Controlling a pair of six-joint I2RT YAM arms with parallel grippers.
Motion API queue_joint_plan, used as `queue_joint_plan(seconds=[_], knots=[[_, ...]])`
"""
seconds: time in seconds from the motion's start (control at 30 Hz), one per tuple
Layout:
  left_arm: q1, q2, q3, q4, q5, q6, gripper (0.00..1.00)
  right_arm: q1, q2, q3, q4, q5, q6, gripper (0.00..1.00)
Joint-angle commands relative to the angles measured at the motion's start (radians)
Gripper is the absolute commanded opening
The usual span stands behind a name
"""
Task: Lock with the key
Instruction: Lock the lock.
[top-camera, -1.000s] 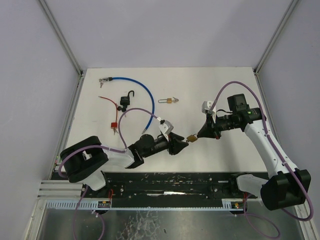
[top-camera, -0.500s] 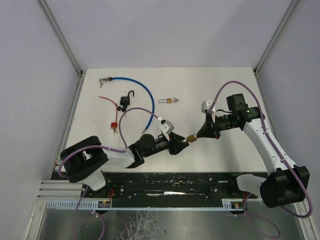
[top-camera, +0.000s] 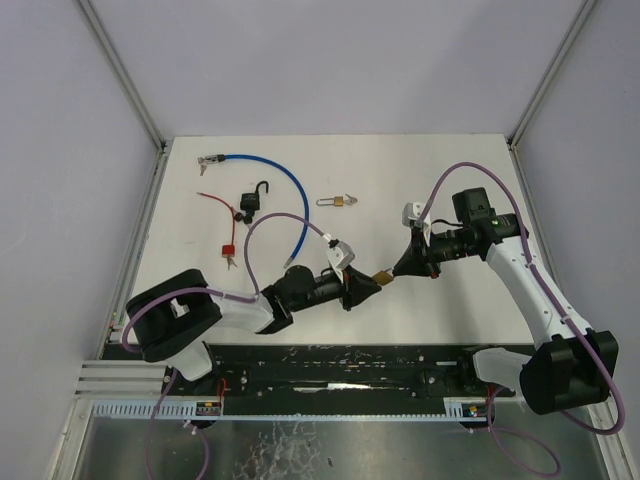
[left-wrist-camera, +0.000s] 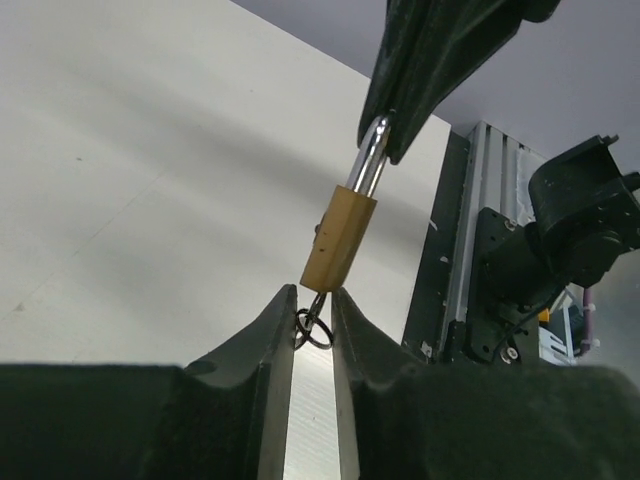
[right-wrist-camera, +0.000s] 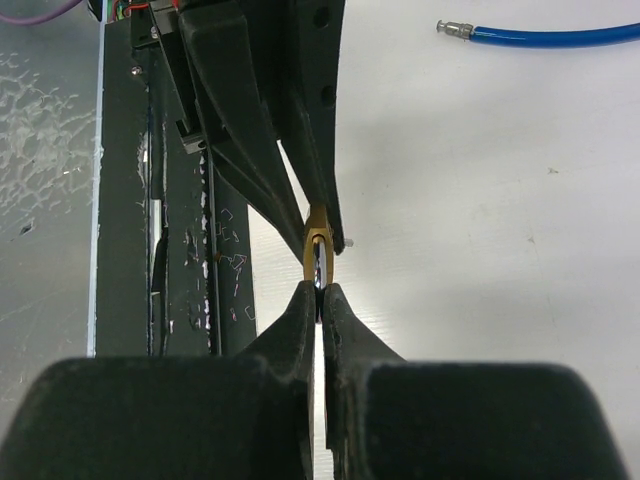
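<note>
- The brass padlock (left-wrist-camera: 338, 238) hangs in the air between the two sets of fingers, clear of the table (top-camera: 450, 170). Its shackle end is toward the right fingers and its keyhole end toward the left ones.
- Right gripper (right-wrist-camera: 320, 292): the fingers are together, clamped on the silver shackle right at their tips.
- Left gripper (left-wrist-camera: 312, 305): the fingers are drawn in narrow, pinching the key (left-wrist-camera: 313, 325) by its ring at their tips. How firm that pinch is, I can't tell.
- Progress, as I read it: the padlock is up and steadied, and the key looks seated in the bottom of the body. That is the first half done.
- Left to do: the turn of the key, and probably pulling it out after. The right fingers hide whether the shackle is already pushed home.
- The count: two grippers, both busy, and more than one key that can be made out.
- Three padlocks: the held one, a black padlock (top-camera: 252, 200) with its shackle raised, and a small long-shackle padlock (top-camera: 338, 201). The last two lie well apart from either set of fingers, out beyond the left ones.
- One blue cable lock (top-camera: 272, 178) and one red cord (top-camera: 222, 210) with a red tag lie farther out past the left fingers — what hangs on the tag is too small to tell.
</note>
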Motion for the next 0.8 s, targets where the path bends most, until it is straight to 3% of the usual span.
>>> queue_joint_plan(seconds=[0.0,0.13,0.43,0.77], knots=[[0.012,-0.007,0.011,0.027,0.077,0.049,0.13,-0.006,-0.005,0.005,-0.018,-0.05,-0.017,0.0],[0.051,-0.016,-0.006,0.039,0.178,0.074,0.0,-0.007,-0.005,0.008,-0.032,-0.057,-0.036,0.0],[0.074,-0.02,-0.042,0.073,0.264,0.182,0.0,-0.006,-0.014,0.014,-0.039,-0.054,-0.043,0.0],[0.079,-0.004,-0.046,0.084,0.279,0.162,0.0,-0.009,-0.025,0.023,-0.032,-0.04,-0.029,0.0]])
